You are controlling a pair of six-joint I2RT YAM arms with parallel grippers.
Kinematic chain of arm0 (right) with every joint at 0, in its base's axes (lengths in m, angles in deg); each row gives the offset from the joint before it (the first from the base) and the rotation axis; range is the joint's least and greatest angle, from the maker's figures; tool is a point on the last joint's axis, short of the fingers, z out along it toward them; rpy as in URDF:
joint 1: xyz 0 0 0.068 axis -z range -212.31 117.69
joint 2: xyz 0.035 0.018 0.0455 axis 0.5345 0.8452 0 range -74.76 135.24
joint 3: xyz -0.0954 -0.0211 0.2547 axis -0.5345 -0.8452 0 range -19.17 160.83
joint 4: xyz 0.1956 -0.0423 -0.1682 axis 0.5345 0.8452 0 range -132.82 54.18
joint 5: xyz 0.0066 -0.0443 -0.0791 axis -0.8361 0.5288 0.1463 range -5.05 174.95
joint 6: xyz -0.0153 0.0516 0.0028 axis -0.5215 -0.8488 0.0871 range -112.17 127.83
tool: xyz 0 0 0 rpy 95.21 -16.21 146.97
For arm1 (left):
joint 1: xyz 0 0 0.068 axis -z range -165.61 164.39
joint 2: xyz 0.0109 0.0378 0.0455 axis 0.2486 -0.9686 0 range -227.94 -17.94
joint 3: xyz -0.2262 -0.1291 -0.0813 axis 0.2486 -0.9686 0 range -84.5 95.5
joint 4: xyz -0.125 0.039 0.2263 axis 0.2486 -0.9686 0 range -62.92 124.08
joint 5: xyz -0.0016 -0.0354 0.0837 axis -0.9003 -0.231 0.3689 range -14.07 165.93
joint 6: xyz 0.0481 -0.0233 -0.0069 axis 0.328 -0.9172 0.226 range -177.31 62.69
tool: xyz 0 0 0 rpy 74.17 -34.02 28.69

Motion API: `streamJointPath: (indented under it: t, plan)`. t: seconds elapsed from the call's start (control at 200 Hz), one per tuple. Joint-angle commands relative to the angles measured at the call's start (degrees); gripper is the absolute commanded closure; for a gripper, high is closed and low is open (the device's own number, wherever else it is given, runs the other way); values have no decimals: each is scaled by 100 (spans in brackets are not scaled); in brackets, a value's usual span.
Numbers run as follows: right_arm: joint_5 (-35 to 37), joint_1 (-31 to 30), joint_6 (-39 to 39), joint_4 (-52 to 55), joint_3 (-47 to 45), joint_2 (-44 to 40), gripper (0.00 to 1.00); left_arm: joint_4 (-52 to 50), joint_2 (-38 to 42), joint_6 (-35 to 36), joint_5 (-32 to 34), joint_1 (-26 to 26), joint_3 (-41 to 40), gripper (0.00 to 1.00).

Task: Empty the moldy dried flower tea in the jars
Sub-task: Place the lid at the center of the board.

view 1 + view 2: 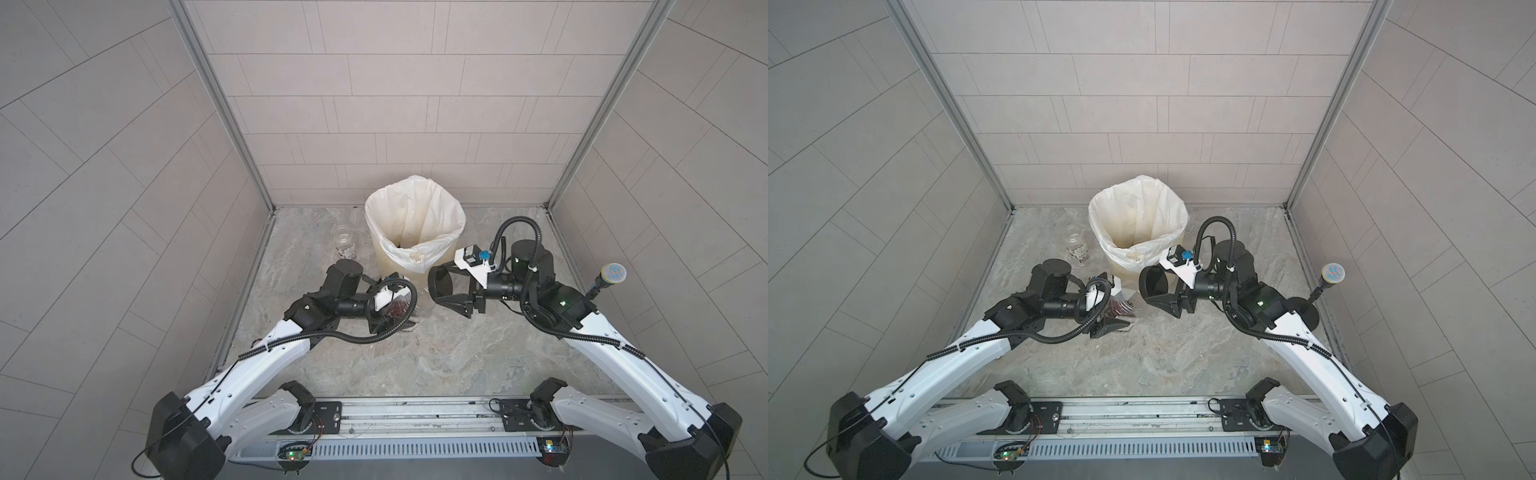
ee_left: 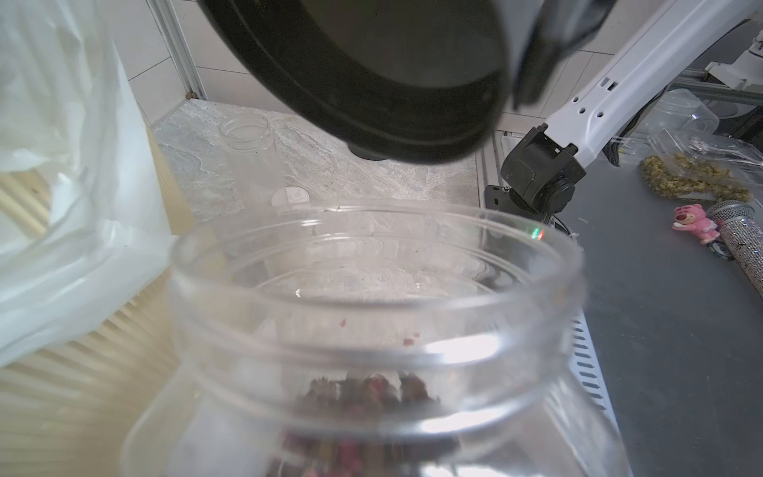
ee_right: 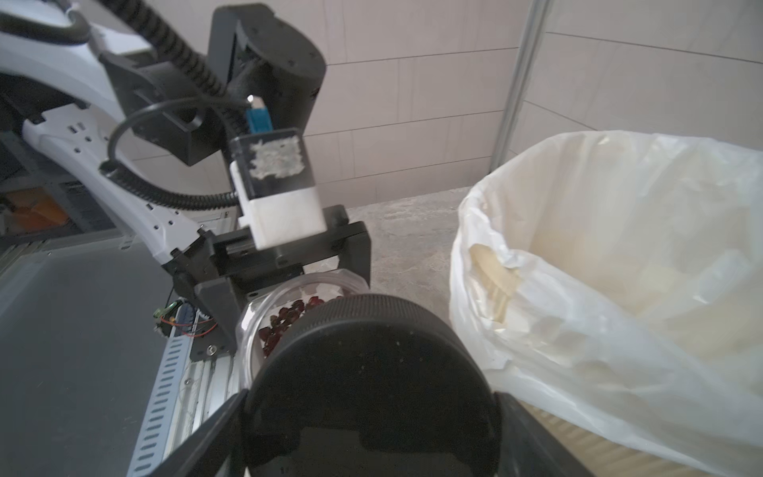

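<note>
Left wrist view: jar (image 2: 371, 351) rim just beside bin (image 2: 82, 392); reddish tea (image 2: 363, 392) inside. Left gripper (image 3: 289, 289) clamps jar, right gripper (image 3: 369, 417) pinches black lid (image 3: 363, 342).

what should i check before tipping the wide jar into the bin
1. Lid off the wide jar: ok, mouth open.
2. Grip of left end effector on the jar: ok.
3. Hold of right end effector on the black lid, clear of the jar: ok.
4. Some tea left to pour: ok.
5. Open liner in the bin: ok.
6. Jar mouth over the bin: not ok, it is beside it.
</note>
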Motion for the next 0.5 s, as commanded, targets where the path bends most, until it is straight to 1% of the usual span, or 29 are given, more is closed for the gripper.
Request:
streamJointPath:
  t: [0.0, 0.14, 0.205, 0.315, 0.4, 0.495]
  plan:
    - [455, 179, -801, -462, 167, -159, 25, 202, 193, -79, -23, -38, -56, 36]
    - [1151, 572, -1228, -430, 480, -104, 24, 254, 260, -171, 54, -38, -67, 36]
    - [1714, 767, -1386, -269, 665, -6, 24, 334, 240, -240, 99, -42, -80, 36]
    - [2721, 1077, -1554, 301, 1062, 304, 25, 407, 189, -342, 146, -35, -28, 37]
    - [3262, 1388, -1813, 468, 1222, 498, 26, 613, 176, -512, 91, -42, -72, 37]
    - [3806, 1690, -1999, 670, 1375, 756, 27, 637, 155, -537, 145, -28, -56, 37]
